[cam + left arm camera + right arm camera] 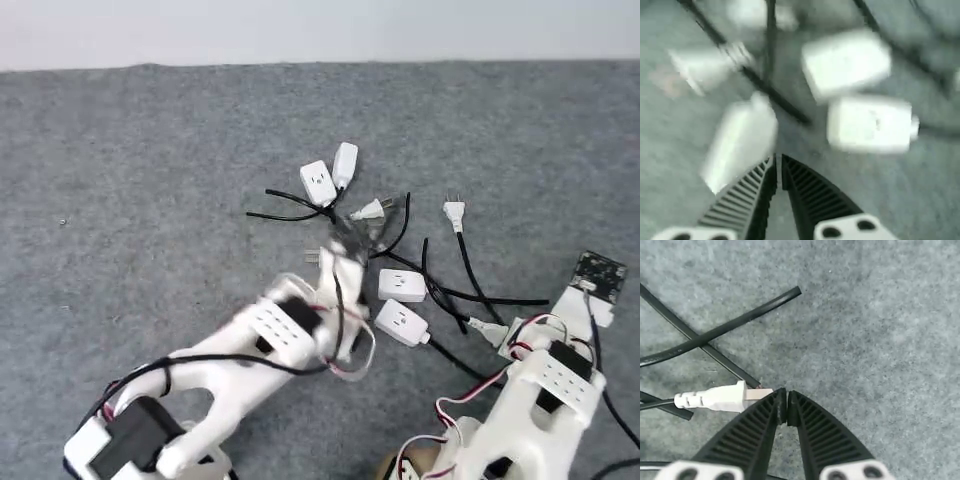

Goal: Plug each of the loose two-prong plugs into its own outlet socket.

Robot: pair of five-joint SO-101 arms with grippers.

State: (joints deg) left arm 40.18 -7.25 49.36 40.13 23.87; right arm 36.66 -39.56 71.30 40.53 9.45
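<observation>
Overhead first, the high view. Grey carpeted table [120, 200]. Four white boxy outlet sockets on black cords [500, 299]: upper socket pair [318, 183] just above frame centre, lower socket pair [403, 285] right of centre. No socket has a plug in it. Four loose white two-prong plugs: one by the tip of the left arm, centre plug [368, 210] between the pairs, far plug [455, 212] to its right, near plug [485, 328] lower right, at the tip of the right arm [550, 385]. Left arm [270, 335] runs from lower left into the tangle at centre; its tip is blurred. Small dark circuit board [598, 270] at the right edge.

Left wrist view, blurred. Left gripper [778, 162] clenched, jaws together, nothing visible between them. White oblong body [742, 137] just beside one jaw; plug or socket, cannot tell. Two sockets beyond, cords crossing.

Right wrist view. Right gripper [786, 399] also clenched, jaws meeting. Near plug lies flat, its prongs touching one jaw tip; apparently not held.

Judgement: early, pick-up step, nothing seated. Next move calls for the jaws to release, straddle the plug body and close, with a socket steadied for insertion. Crossed cords could snag a lift or drag neighbouring pieces
</observation>
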